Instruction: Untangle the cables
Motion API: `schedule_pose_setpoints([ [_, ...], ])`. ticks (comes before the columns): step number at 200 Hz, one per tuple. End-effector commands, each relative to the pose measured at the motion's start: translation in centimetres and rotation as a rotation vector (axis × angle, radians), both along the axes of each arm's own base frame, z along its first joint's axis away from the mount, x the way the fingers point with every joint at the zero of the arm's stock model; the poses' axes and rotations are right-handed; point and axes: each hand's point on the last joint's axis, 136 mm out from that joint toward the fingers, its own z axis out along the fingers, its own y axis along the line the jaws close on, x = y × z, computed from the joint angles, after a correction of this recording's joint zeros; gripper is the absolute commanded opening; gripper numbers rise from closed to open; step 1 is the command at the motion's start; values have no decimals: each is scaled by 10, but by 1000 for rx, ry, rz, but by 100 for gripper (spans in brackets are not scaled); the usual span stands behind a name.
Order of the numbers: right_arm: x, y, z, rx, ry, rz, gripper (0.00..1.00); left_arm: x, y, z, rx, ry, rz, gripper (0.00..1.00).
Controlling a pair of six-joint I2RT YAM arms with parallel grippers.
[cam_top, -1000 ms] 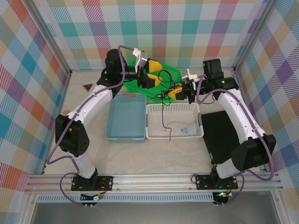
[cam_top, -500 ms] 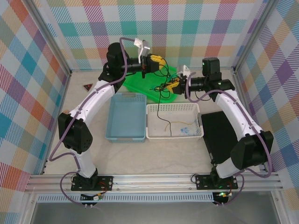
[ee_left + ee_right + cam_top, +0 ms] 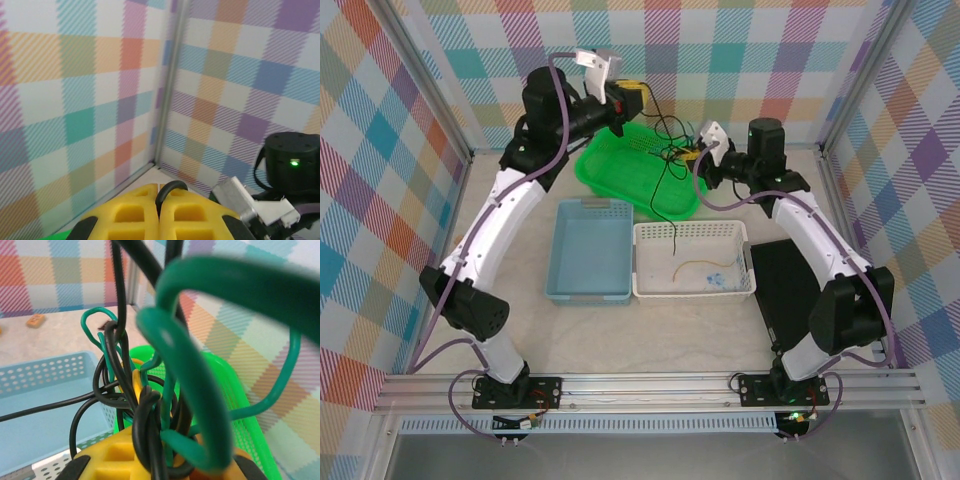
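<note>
Pinching a loop of the black cable (image 3: 167,191) right now between the pressed-together fingers of the left pincer (image 3: 159,220), raised high above the green basket. Clamping the right pincer (image 3: 165,462) on a knot of black and dark green cable (image 3: 185,370), up over the far side of the green basket (image 3: 610,165). Dangling a black strand from that knot down over the white basket (image 3: 748,265). Leaving the tan-yellow cable (image 3: 698,266) lying loose inside the white basket, just beside the blue bin (image 3: 588,255).

Seeing black cable (image 3: 116,290) raised above white basket (image 3: 692,292), tail hanging down into it. Knotted with dark green cable (image 3: 185,390) in a clump beyond its far rim. Short tan-yellow cable (image 3: 695,264) lying curved on basket floor.
</note>
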Motion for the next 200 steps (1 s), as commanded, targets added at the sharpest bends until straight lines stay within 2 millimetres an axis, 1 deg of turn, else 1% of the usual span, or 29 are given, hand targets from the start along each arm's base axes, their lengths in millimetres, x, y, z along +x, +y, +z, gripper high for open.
schedule_pose_setpoints([
  [1, 20, -39, -29, 22, 162, -227, 0, -30, 69, 84, -102, -162, 243, 0],
  [22, 22, -69, -38, 67, 253, -347, 0, -30, 108, 87, -94, -133, 379, 0],
  [43, 15, -91, -40, 121, 292, -402, 0, -27, 142, 82, -90, -98, 479, 0],
  [47, 13, -94, -40, 131, 297, -406, 0, -25, 147, 73, -73, -66, 492, 0],
  [61, 9, -107, -39, 176, 319, -441, 0, -24, 162, 65, -63, -50, 522, 0],
  [91, 9, -144, -40, 274, 422, -581, 0, -27, 190, 54, -51, -27, 602, 0],
  [113, 11, -178, -50, 329, 553, -735, 0, -29, 212, 52, -47, -14, 664, 0],
  [129, 10, -200, -60, 394, 672, -833, 0, -29, 221, 50, -51, -1, 673, 0],
  [142, 10, -211, -64, 451, 743, -872, 0, -30, 225, 48, -55, 8, 672, 0],
  [156, 9, -214, -66, 498, 784, -882, 0, -30, 225, 42, -58, 26, 664, 0],
  [177, 9, -213, -64, 539, 809, -885, 0, -31, 224, 28, -48, 55, 649, 0],
  [200, 9, -218, -62, 558, 817, -918, 0, -33, 234, 15, -29, 81, 686, 0],
])
